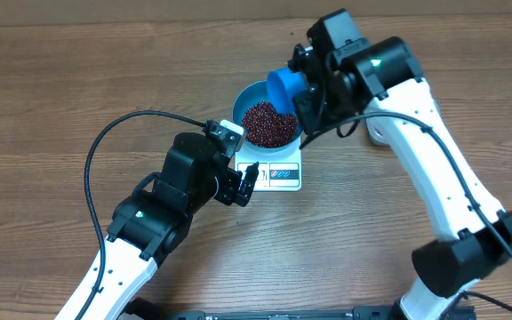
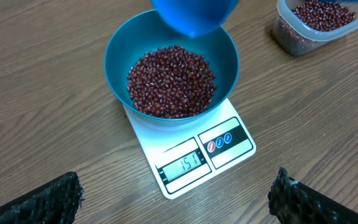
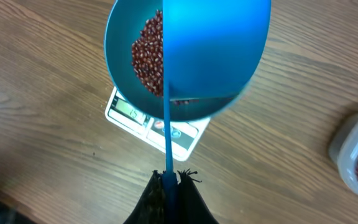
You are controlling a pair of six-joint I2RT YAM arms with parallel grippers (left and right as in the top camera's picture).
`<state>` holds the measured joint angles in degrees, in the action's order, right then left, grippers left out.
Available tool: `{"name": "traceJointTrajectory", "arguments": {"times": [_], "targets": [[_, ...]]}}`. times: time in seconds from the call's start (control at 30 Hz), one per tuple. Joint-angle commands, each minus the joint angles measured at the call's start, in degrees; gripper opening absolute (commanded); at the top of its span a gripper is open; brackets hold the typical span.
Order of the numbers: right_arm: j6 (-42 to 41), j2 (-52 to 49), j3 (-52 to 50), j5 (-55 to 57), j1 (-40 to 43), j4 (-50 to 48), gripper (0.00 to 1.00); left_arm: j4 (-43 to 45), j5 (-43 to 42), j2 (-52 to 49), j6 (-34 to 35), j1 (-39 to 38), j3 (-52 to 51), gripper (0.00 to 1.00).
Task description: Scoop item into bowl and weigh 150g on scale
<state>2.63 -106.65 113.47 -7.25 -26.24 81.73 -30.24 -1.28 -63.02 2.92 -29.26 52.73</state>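
Blue bowl (image 2: 118, 59) sits squarely on the white scale (image 2: 146, 140), and the beans (image 2: 171, 81) lie heaped inside it, filling it a good way up. Your right fingers (image 3: 191, 202) are pressed together on the thin handle of the blue scoop (image 2: 194, 15), which hangs tipped over the bowl's far rim; you cannot tell from these views whether any beans are left in it. Your left fingers (image 2: 48, 199) are spread wide and hold nothing, poised above the desk (image 2: 42, 124) just in front of the scale's button edge. The display (image 2: 182, 163) appears to read 151, though the digits are small. By that reading the scooping looks essentially finished, with the weight at the target or a hair over it. What is left, most likely, is to confirm the number and put the scoop down. The clear tub (image 2: 319, 25) beside the scale holds more beans.
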Motion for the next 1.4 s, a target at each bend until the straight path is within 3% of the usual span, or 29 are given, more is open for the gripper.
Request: {"name": "traceJointTrajectory", "arguments": {"times": [0.0,0.8,1.37], "targets": [[-0.87,-1.73,1.25,-0.22,-1.9,-1.09,0.04,0.07,-0.02,-0.35,0.52,-0.02,-0.52,1.0],[-9.11,-8.57,1.25,11.23,-4.76,-3.02,0.04,0.07,-0.02,-0.35,0.52,-0.02,-0.52,1.0],[-11.74,-10.6,1.25,11.28,-5.27,-2.21,0.04,0.07,-0.02,-0.35,0.52,-0.02,-0.52,1.0]]}}
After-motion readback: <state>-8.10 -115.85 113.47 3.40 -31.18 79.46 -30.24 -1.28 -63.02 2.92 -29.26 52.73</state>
